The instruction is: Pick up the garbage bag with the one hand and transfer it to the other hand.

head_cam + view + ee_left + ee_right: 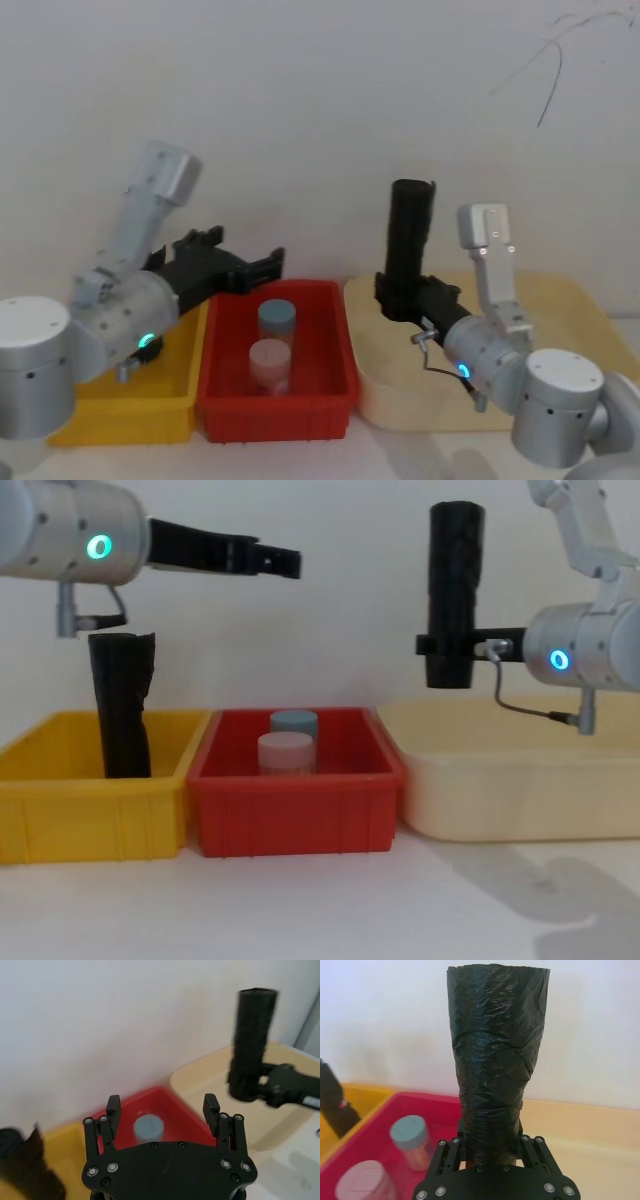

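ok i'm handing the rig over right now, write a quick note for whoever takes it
Left gripper: open, empty, raised over the yellow bin and red bin.
Right gripper: shut on the garbage bag, held upright above the beige tray.
Done: the bag sits in the right gripper alone, apart from the left, so the handover looks complete.
Left: probably nothing. Leave the ragged black roll standing in the yellow bin.
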